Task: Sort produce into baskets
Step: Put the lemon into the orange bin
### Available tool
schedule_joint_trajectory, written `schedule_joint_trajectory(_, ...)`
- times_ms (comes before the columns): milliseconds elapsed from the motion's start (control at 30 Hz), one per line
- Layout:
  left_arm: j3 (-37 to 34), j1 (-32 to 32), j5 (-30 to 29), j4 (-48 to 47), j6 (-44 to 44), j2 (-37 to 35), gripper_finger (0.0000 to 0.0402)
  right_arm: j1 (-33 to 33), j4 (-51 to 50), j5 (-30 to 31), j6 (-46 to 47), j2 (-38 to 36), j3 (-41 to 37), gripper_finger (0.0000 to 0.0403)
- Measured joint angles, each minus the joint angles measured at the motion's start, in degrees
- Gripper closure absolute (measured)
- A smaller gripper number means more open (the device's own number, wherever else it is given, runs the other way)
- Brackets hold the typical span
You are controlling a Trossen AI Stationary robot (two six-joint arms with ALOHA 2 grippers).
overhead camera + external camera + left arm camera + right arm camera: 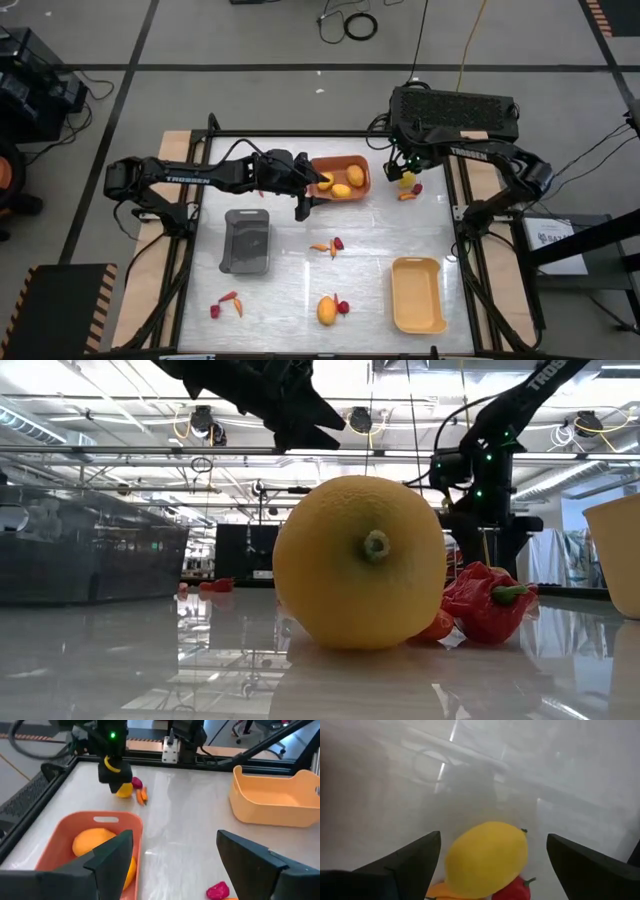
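While overhead hides it, right tool [490, 865] straddles yellow fruit [487, 857].

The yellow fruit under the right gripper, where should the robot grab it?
Grip the yellow fruit across its round middle, coming straight down. The right gripper is open on either side of it, and a red pepper and orange piece crowd its lower sides.

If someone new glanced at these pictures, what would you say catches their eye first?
Probably the orange basket at the table's far edge, already holding yellow fruits, with the left pincer hovering open beside it. Next, the right pincer, open just above a yellow fruit with red and orange pieces tucked against it. The grey basket and yellow basket look empty.
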Motion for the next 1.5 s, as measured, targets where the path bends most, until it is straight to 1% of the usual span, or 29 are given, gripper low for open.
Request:
schedule_joint_trajectory(133,0.0,0.0,0.0,-0.2,0.7,0.0,0.011,0.4,-0.1,0.1,2.9,0.6,0.0,0.005)
schedule_joint_trajectory(333,0.0,0.0,1.0,-2.3,2.2,0.0,0.011,2.0,-1.3,2.5,8.1,0.6,-0.1,0.005)
schedule_joint_trajectory(567,0.0,0.0,2.4,-4.0,3.2,0.0,0.011,4.2,0.7,2.6,12.9,0.6,-3.1,0.005)
schedule_joint_trajectory(800,0.0,0.0,2.5,-4.4,3.6,0.0,0.011,5.4,7.7,3.0,14.5,0.6,-6.4,0.005)
schedule_joint_trajectory(1067,0.0,0.0,2.5,-5.8,3.6,0.0,0.011,5.4,9.4,3.0,13.4,0.6,-6.7,0.0051)
schedule_joint_trajectory(1200,0.0,0.0,2.5,-5.8,3.6,0.0,0.011,5.4,9.7,3.0,13.0,0.6,-6.7,0.0071)
schedule_joint_trajectory(1500,0.0,0.0,2.5,-5.8,3.6,0.0,0.011,5.4,9.6,2.5,12.8,0.6,-6.7,0.0148)
